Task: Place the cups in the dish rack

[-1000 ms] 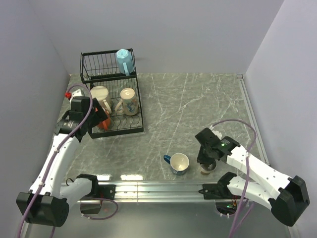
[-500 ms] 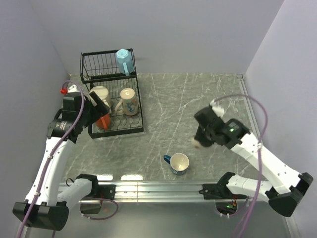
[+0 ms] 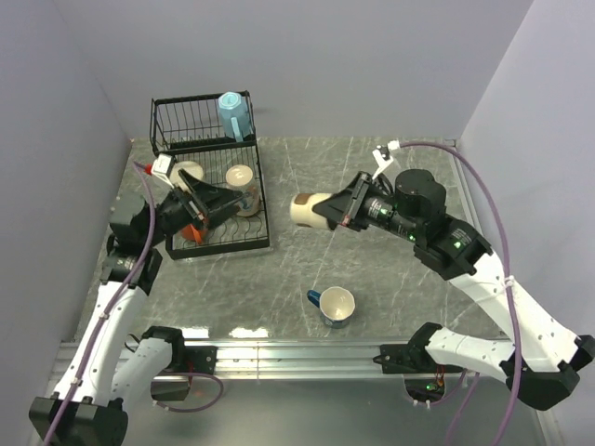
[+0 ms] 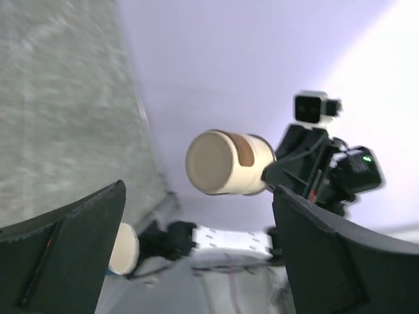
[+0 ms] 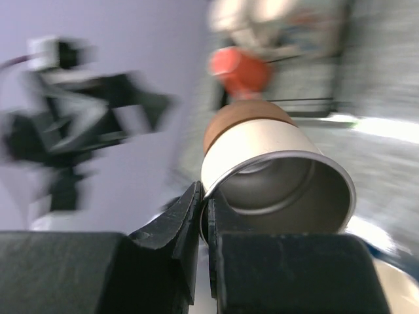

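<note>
1. Top view: the black wire two-tier dish rack (image 3: 221, 249) stands at the far left of the grey marbled worktop (image 3: 390, 177).
   - Its basket-like upper shelf holds one light blue handled mug (image 3: 234, 115) at the right end.
   - The lower tier holds a plain cream mug (image 3: 186, 173), a cream mug with a bluish pattern (image 3: 243, 191) and, at the front left corner, an orange-red mug (image 3: 192, 232) that is partly hidden.
   - The left pincer (image 3: 231, 206) hovers over that lower tier with its fingers spread and nothing between them.
   - The right pincer (image 3: 342, 212) is clamped on the rim of a cream cup with a brown band (image 3: 310, 210). The cup is held on its side in the air, just right of the rack, with its base turned toward the rack.
   - A dark blue mug with a cream inside (image 3: 336, 306) stands upright on the worktop near the front edge, well apart from the rack.

2. Left wrist view: the left pincer's two dark fingers (image 4: 72, 235) are wide apart. Between them, farther off, the cream cup with a brown band (image 4: 226, 163) shows its flat base, gripped from behind by the right pincer (image 4: 270, 173).

3. Right wrist view (blurred): the right pincer (image 5: 204, 208) pinches the cup's wall at the rim, one finger inside and one outside. The cup's inside is shiny grey metal and it is empty. Beyond its brown base are the orange-red mug (image 5: 239, 69) and the rack's wires.
</note>
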Controlling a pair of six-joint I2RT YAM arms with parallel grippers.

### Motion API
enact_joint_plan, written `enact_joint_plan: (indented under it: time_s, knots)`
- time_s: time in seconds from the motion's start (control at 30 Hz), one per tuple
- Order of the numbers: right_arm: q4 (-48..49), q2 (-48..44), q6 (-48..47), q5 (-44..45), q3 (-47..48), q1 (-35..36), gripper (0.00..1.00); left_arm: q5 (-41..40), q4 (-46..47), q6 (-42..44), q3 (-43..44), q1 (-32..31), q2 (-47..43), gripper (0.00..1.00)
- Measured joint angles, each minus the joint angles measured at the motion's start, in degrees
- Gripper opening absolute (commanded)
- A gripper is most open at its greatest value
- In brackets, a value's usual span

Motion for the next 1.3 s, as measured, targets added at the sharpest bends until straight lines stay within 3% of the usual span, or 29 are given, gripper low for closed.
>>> enact_joint_plan:
  time_s: [0.2, 0.47, 0.77, 0.97, 1.13, 1.23, 1.27, 1.3]
  knots:
    - [22.25, 2.34, 7.3, -15.1, -6.01, -0.24, 0.0, 6.73, 17.25, -16.04, -9.92, -0.15, -1.7, 0.99]
    - [41.46, 5.92, 15.87, -23.74, -10.69, 0.04, 0.0, 8.35, 32.68, -29.27, -15.26, -1.4, -4.81, 0.99]
    - [46.9, 10.71, 16.41, -25.9, -9.88, 3.52, 0.0, 9.33, 36.7, -32.63, -15.04, -2.86, -4.07, 0.99]
    - [45.79, 11.41, 14.73, -25.27, -9.53, 4.66, 0.0, 10.4, 31.98, -29.92, -11.63, -2.86, -2.89, 0.98]
    - [44.85, 11.41, 13.22, -24.68, -8.66, 5.42, 0.0, 11.1, 28.04, -26.6, -9.51, -2.89, -2.54, 0.83]
    - [44.61, 11.65, 12.74, -24.33, -8.31, 5.86, 0.0, 11.34, 26.32, -25.29, -9.27, -2.89, -2.29, 0.61]
    - [44.09, 11.78, 12.41, -24.02, -8.13, 5.9, 0.0, 11.32, 26.18, -24.96, -9.2, -2.86, -2.19, 0.43]
    - [43.85, 11.87, 12.2, -23.8, -8.07, 5.9, 0.0, 11.28, 25.94, -24.74, -9.09, -2.78, -2.1, 0.35]
